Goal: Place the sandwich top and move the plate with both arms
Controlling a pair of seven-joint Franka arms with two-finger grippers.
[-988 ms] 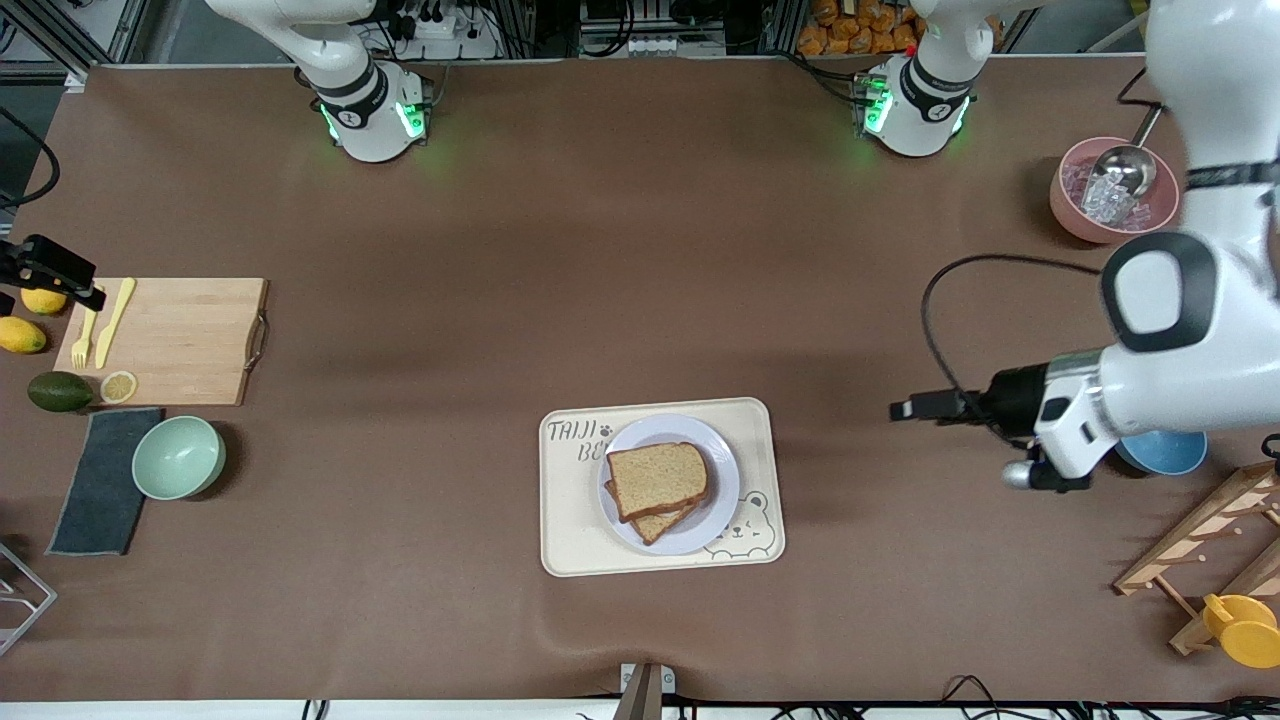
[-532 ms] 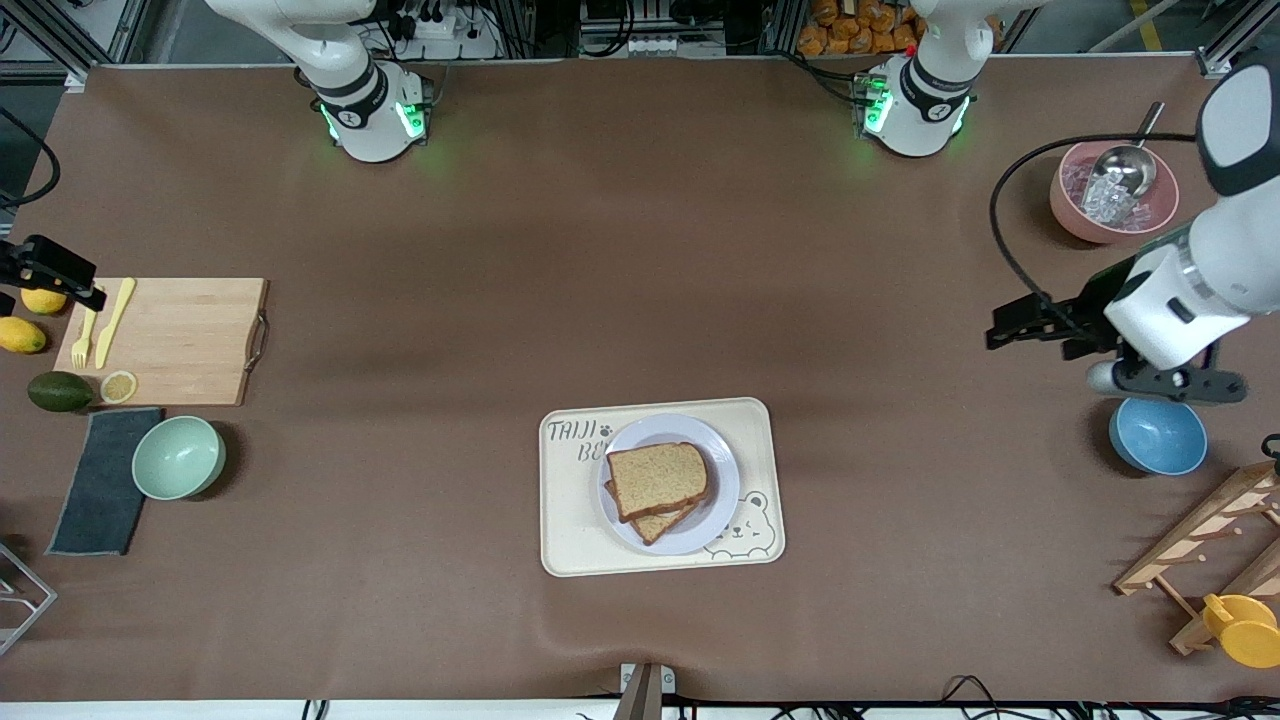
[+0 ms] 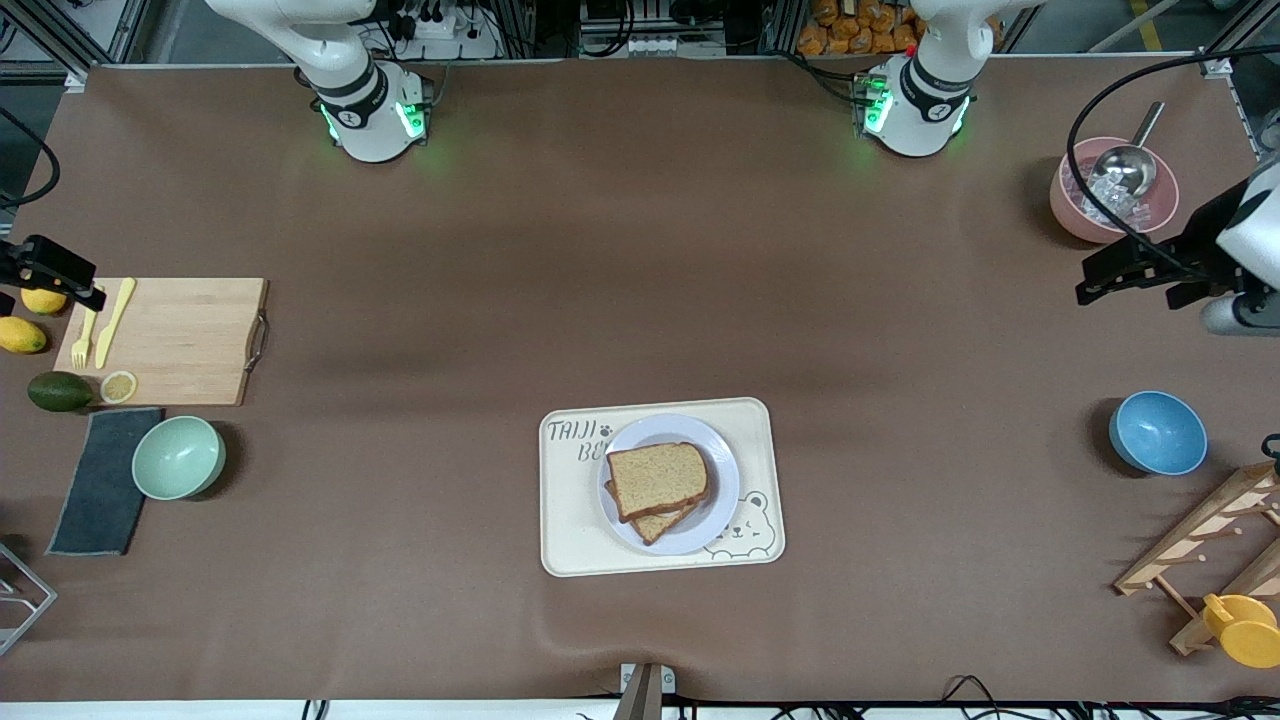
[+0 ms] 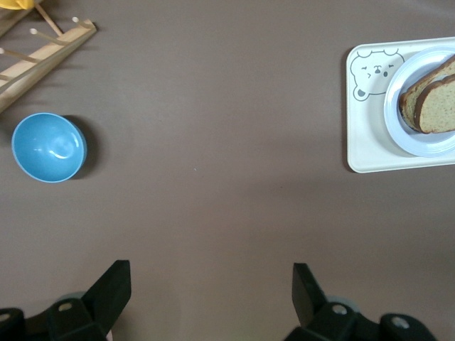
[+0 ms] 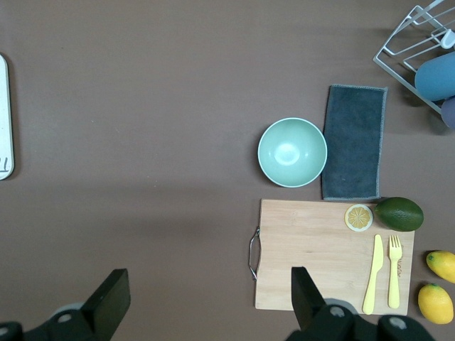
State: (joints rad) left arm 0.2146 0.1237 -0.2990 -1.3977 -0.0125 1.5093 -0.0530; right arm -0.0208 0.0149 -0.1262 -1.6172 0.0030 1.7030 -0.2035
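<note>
With the sandwich top (image 3: 657, 481) already on the plate (image 3: 722, 470) | both grippers, left gripper (image 4: 211, 291) at 3 o'clock, right gripper (image 5: 210, 298) at 9, fingers spread, empty | plate move remains.

The tray (image 3: 570, 520) sits mid-table, toward the front camera, and on it rests the plate (image 3: 722, 478). On the plate lies one slice, and the sandwich top (image 3: 655, 478) lies over it, slightly askew. Toward the left arm's end, the empty bowl (image 3: 1157, 432) stands well apart from the tray, with the wooden rack (image 3: 1200, 545) nearer the camera beside it. Farther from the camera stands a bowl holding ice and a scoop (image 3: 1112, 190). Toward the right arm's end lies the cutting board (image 3: 180, 340), bearing a knife (image 3: 115, 322), a fork (image 3: 85, 338) and a citrus slice (image 3: 118, 386). Nearer the camera sit another bowl (image 3: 178, 457) and a cloth (image 3: 100, 480), side by side.
</note>
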